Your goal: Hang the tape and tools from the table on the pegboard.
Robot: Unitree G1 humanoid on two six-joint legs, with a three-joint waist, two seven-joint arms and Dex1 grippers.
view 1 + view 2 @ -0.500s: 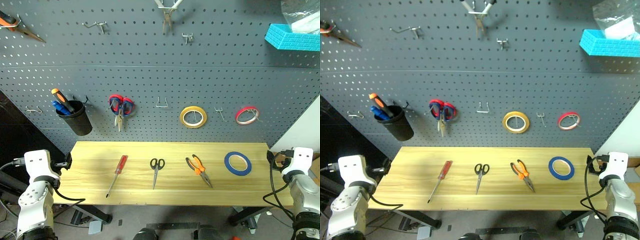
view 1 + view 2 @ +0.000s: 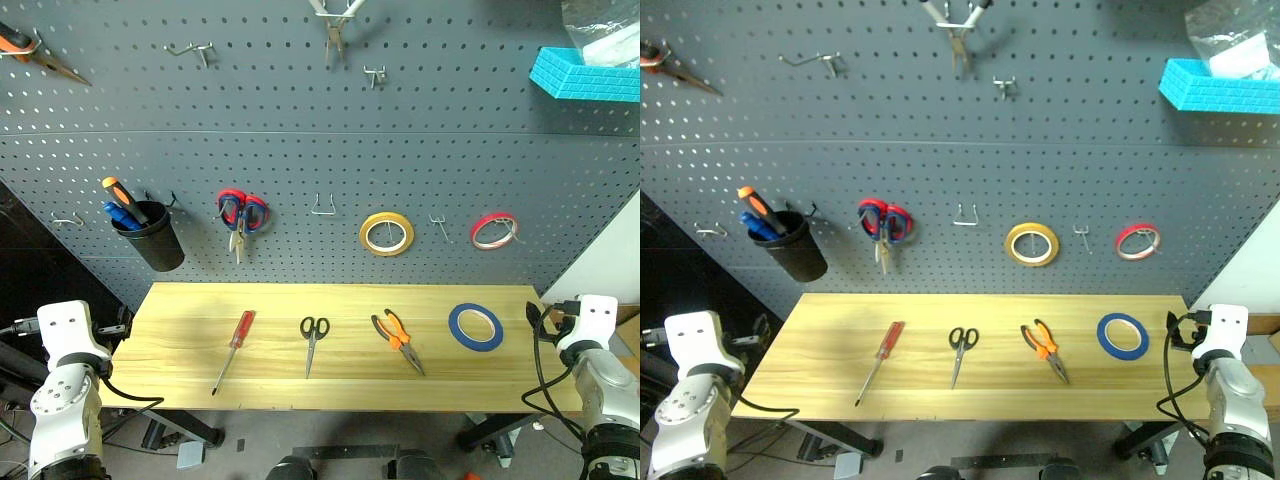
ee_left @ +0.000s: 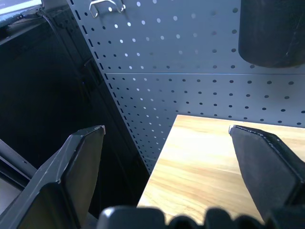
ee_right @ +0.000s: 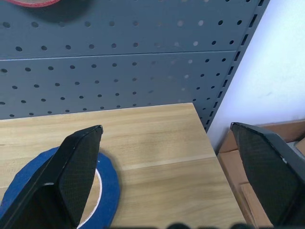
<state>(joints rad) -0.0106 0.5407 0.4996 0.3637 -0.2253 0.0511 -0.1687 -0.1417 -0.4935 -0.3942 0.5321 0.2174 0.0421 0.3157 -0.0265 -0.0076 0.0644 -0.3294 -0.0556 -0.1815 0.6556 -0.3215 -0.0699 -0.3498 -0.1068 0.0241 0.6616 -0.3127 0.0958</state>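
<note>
Just left of our right pincer (image 4: 167, 181), whose fingers stand wide and empty, the blue tape (image 4: 57, 191) lies flat on the worktop (image 2: 330, 300); our left pincer (image 3: 167, 181), equally wide, hangs off the far corner. We judge a flat ring may slide toward the pliers (image 2: 398, 340) if one finger skids across it
</note>
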